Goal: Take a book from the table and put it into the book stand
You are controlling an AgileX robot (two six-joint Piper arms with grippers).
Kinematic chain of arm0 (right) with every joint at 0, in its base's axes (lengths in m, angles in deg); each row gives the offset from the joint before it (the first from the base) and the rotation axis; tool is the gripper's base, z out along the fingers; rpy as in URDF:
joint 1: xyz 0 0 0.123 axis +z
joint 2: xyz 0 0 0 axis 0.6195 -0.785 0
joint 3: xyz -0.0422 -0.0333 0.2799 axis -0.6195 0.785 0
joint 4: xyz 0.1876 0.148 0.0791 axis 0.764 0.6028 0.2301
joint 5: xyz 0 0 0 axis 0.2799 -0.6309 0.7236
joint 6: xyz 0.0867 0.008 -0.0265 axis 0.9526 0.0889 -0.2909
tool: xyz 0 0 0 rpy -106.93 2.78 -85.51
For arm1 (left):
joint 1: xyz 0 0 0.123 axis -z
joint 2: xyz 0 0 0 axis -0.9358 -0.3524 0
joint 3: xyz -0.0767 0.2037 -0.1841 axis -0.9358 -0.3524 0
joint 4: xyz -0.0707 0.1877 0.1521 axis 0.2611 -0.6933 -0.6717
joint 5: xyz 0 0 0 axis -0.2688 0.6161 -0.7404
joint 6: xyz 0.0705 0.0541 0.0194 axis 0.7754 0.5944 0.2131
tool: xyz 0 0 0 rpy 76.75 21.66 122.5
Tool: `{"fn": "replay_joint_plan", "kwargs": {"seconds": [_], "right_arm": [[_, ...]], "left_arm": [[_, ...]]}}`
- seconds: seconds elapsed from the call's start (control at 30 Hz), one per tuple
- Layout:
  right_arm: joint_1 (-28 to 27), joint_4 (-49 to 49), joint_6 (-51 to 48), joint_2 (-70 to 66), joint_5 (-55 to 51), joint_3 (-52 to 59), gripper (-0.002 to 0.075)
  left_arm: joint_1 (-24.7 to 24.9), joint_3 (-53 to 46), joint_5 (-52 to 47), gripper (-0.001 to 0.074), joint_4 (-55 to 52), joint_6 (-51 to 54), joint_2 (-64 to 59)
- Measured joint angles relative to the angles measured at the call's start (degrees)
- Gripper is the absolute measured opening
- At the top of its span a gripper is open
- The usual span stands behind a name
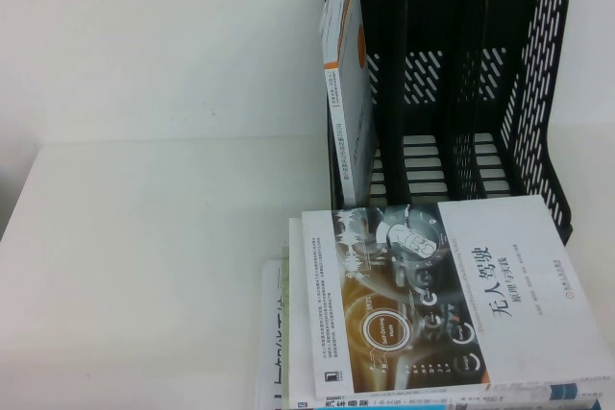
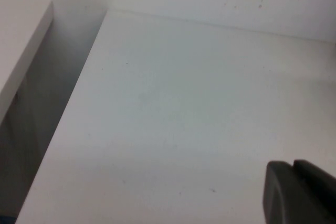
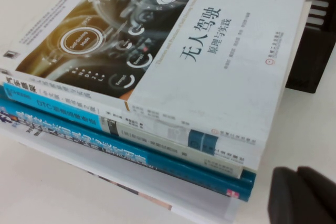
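Right wrist view: top book [image 3: 210,56] beside right claw [image 3: 304,195]; left claw [image 2: 299,192] shut

From the raised camera we look down at the white table [image 1: 144,237], with the black book stand [image 1: 538,93] far and the stack of books [image 1: 452,295] near. From the left wrist camera we look closely at the bare table surface and its edge, the left gripper [image 2: 299,192] at the corner. From the right wrist camera we view the same stack at close range, the right gripper [image 3: 304,195] at the corner; this view shares the stack and stand with the high view.
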Motion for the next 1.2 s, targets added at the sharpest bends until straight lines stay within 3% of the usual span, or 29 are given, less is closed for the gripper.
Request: {"fn": "replay_joint_plan", "kwargs": {"seconds": [1.2], "right_arm": [[0.0, 0.0, 0.0, 0.0, 0.0, 0.0, 0.0005]], "left_arm": [[-0.9, 0.1, -0.5, -0.0001, 0.0, -0.2, 0.0]]}}
